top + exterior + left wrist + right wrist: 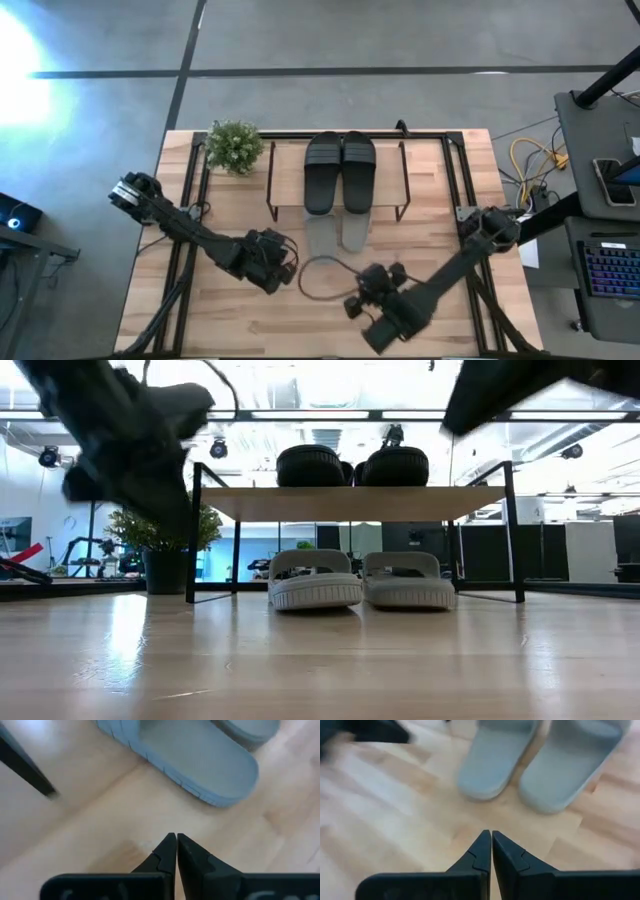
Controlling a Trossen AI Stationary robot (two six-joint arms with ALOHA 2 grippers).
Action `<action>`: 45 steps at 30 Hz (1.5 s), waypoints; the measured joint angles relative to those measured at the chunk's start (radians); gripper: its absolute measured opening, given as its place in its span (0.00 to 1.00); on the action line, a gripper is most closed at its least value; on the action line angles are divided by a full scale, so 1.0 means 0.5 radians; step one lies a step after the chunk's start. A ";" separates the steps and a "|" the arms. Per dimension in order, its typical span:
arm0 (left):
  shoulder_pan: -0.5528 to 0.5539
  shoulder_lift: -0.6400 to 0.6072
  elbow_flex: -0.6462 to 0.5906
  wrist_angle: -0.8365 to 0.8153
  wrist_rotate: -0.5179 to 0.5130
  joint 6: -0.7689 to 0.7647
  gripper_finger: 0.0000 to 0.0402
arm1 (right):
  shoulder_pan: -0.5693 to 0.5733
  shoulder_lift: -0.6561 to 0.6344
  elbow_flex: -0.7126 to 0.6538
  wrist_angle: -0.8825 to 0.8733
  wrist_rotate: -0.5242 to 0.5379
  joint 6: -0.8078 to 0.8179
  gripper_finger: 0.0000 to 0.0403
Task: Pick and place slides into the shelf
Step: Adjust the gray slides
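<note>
Black slides (340,171) side by side on shelf (287,172) top board; grey-green slides (360,581) under it on table (450,285). Left gripper (176,841) and right gripper (491,838) fingers together, empty, near grey-green heels.

No text, label, brand, number or sign can be read on anything in these views, near or far.
</note>
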 joint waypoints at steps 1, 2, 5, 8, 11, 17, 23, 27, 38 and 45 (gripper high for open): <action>0.020 -0.002 -0.068 0.158 0.043 -0.040 0.00 | 0.040 0.000 0.030 -0.020 0.004 0.046 0.02; 0.038 -0.002 -0.145 0.383 0.093 -0.084 0.00 | 0.078 -0.001 0.055 -0.053 0.008 0.105 0.02; 0.051 -0.013 -0.393 0.984 0.089 -0.329 0.00 | 0.187 -0.001 0.120 -0.202 0.066 0.364 0.02; 0.049 -0.014 -0.583 1.210 -0.015 -0.697 0.00 | 0.278 -0.001 0.157 -0.431 0.091 0.683 0.02; 0.046 -0.019 -0.691 1.242 -0.063 -0.952 0.00 | 0.343 0.016 0.170 -0.606 0.065 0.927 0.02; 0.113 -0.008 -0.714 1.430 -0.225 -1.098 0.00 | 0.381 0.025 0.105 -0.647 -0.058 1.050 0.02; 0.341 0.072 -0.657 1.431 -0.203 -1.081 0.00 | 0.327 0.026 0.091 -0.652 -0.047 1.023 0.02; 0.445 0.135 -0.627 1.433 -0.161 -1.046 0.00 | 0.305 0.026 0.090 -0.651 -0.008 1.007 0.02; 0.539 0.325 -0.490 1.441 -0.160 -0.996 0.00 | 0.303 0.026 0.086 -0.651 0.164 1.034 0.02; 0.544 0.539 -0.231 1.466 -0.164 -0.833 0.00 | 0.303 0.026 0.082 -0.642 0.164 1.035 0.02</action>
